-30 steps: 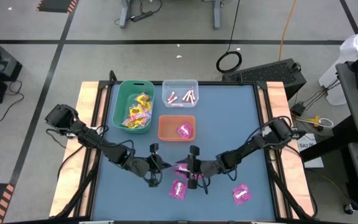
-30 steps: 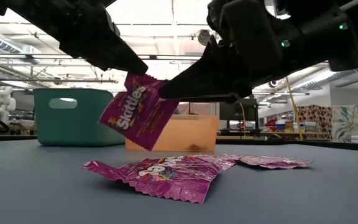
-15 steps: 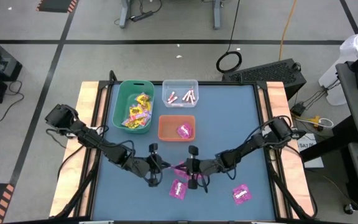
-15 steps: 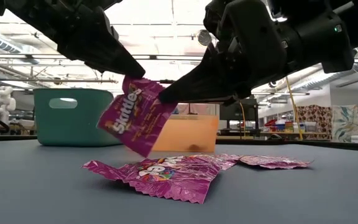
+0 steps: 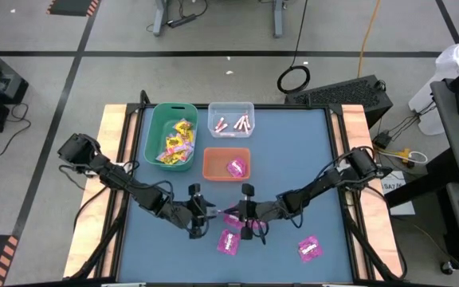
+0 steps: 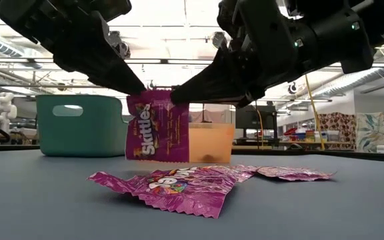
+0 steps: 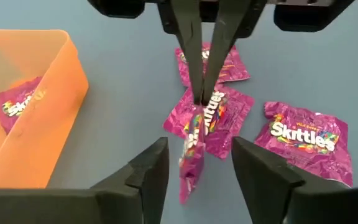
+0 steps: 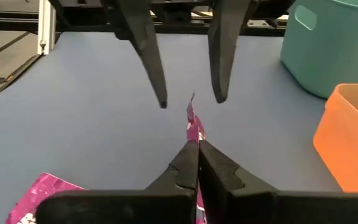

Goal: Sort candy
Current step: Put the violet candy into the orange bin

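A magenta candy packet (image 6: 157, 132) hangs upright above the middle of the table's near half. My right gripper (image 6: 173, 99) is shut on its top edge. My left gripper (image 7: 196, 168) is open. Its two fingers stand either side of the same packet's upper part, which shows between them (image 8: 191, 112) with a gap on each side. In the high view the two grippers face each other, the left (image 5: 211, 215) and the right (image 5: 235, 217). More magenta packets (image 6: 172, 187) lie flat on the table below them. My right gripper pinches the packet's crimped top edge near one corner (image 8: 193, 132) between its two shut fingers. The fingers slant down from the table's right side. The packet hangs straight below them, its bottom edge (image 6: 153, 159) clear of the table.
At the back stand a teal bin (image 5: 154, 135) with yellow packets, a clear bin (image 5: 231, 108) with pale sticks, and an orange bin (image 5: 213, 163) holding one magenta packet. Loose magenta packets lie near the front edge (image 5: 229, 241) and to the right (image 5: 310, 248).
My right gripper has shut on the packet's top edge, and my left gripper has then opened and let go. The packet, tilted before in the left gripper's hold, has swung to hang upright under the right fingers. The left gripper has moved down a little.
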